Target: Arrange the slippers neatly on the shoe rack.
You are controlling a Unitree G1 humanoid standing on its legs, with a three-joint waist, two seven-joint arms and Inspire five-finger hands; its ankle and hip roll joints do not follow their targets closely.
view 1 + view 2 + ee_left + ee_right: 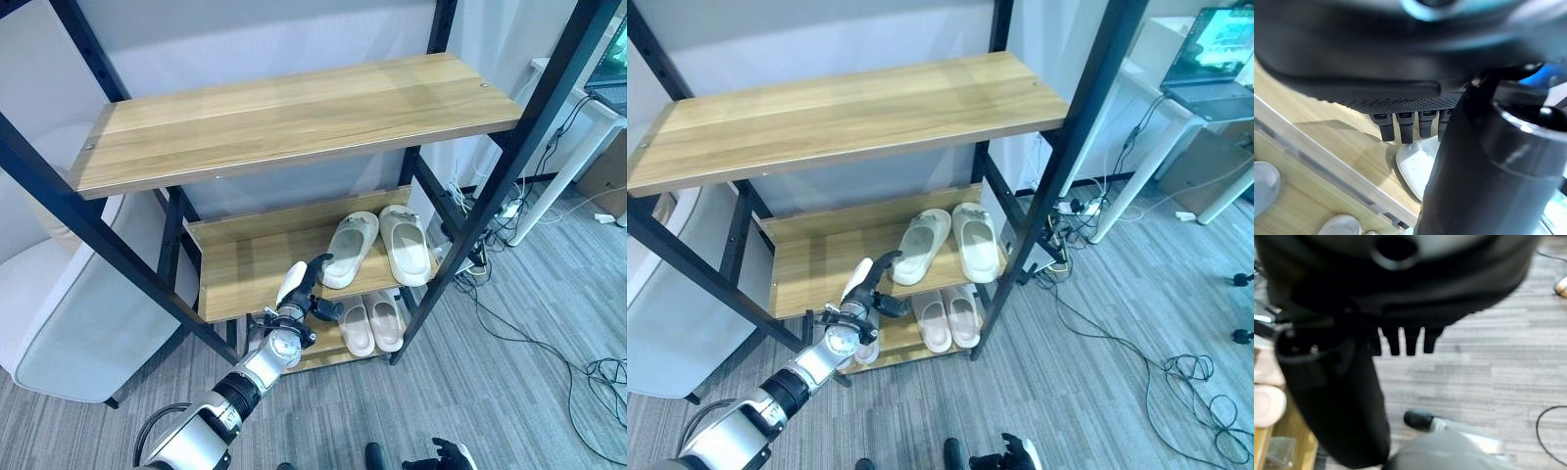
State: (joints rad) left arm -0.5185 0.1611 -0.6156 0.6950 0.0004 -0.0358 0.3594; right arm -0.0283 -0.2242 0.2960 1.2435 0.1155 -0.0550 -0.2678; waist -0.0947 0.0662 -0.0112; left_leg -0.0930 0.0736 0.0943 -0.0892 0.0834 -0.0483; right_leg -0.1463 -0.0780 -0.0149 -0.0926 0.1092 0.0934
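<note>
Left eye view: grey upholstered chair (69, 323) sits at far left beside the shoe rack (294, 117), black frame with wooden shelves, top shelf bare. Left hand (299, 294) is up at the front edge of the middle shelf (245, 269), white cover on its back, dark fingers (318, 266) reaching toward the shelf; nothing visibly in its grasp, fingers look loosely extended. Left wrist view agrees: finger stubs (1400, 125) over the wood, pale slipper sole just past them, not clamped. Larger pale green slipper pair (382, 245) lies on the middle shelf toward its right end, toes close, heels apart, forming a slight V. Smaller beige slipper pair (370, 321) sits on the bottom shelf below, side by side. Right hand (1400, 340) hangs low over the grey carpet (1488, 367), fingers straight, holding nothing. White desk (1176, 98) with a laptop (1215, 49) stands at far right.
</note>
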